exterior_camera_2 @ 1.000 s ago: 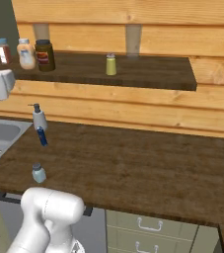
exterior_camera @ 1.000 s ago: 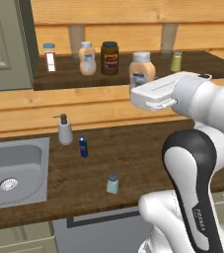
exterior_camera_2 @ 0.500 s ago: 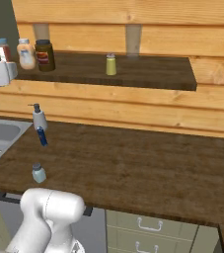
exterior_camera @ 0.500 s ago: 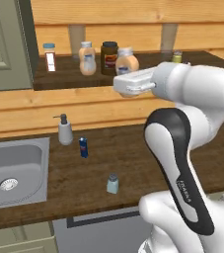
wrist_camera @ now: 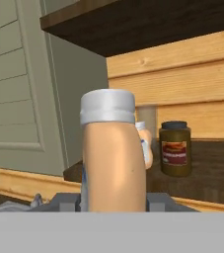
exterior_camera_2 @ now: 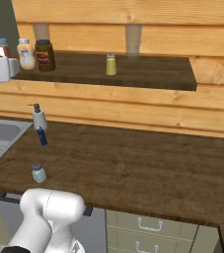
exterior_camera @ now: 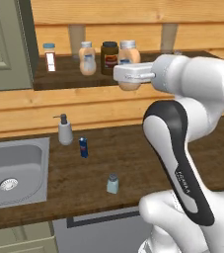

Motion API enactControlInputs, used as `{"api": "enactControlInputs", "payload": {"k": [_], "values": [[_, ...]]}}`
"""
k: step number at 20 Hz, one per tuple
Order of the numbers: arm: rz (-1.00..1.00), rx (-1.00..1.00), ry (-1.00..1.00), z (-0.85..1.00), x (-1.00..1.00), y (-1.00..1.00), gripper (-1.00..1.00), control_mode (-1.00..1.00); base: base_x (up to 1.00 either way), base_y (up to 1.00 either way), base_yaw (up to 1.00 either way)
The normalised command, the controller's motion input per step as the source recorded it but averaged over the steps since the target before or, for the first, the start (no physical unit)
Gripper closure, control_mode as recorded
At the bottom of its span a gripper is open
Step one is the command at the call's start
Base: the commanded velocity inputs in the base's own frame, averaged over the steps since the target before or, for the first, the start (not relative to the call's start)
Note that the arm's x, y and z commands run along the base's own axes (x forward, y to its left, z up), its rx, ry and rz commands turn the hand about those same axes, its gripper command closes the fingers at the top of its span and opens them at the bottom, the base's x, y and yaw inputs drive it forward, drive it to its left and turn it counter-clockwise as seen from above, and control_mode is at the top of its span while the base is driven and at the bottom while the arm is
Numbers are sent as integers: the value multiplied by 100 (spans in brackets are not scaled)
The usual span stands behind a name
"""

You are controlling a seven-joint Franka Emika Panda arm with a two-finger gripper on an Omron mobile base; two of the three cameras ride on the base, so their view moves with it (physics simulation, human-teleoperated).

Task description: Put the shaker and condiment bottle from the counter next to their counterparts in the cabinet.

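Note:
My gripper (exterior_camera: 133,74) is shut on the condiment bottle (exterior_camera: 129,58), a peach-orange bottle with a whitish cap. It holds the bottle upright at shelf height, just right of the dark brown jar (exterior_camera: 109,57). In the hand view the bottle (wrist_camera: 113,158) stands close up, with its twin (wrist_camera: 144,146) partly hidden behind it on the cabinet shelf (wrist_camera: 212,163). The twin bottle (exterior_camera: 87,58) stands left of the jar. The yellow-green shaker (exterior_camera_2: 111,64) sits further right on the shelf. On the counter near its front edge stands the pale blue-green shaker (exterior_camera: 113,184), far below the gripper.
A grey pump dispenser (exterior_camera: 64,130) and a small dark-blue can (exterior_camera: 84,147) stand on the counter by the sink (exterior_camera: 29,148). The grey-green cabinet door (exterior_camera: 5,44) is shut at the left. A blue-capped reddish-brown jar with a white label (exterior_camera: 50,56) stands at the shelf's left end.
The arm has swung left along the shelf front, carrying the condiment bottle from near the shelf's right part to beside the dark brown jar. Counter items have not moved.

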Motion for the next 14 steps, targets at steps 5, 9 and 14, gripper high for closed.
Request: {"api": "enactControlInputs", "payload": {"k": [5, 9, 14], "values": [[0, 7, -9, -18, 21, 9, 100, -100, 0, 0, 0], [-1, 5, 0, -13, 31, 16, 100, -100, 0, 0, 0], [-2, 3, 3, -1, 35, 20, 100, -100, 0, 0, 0]]}}
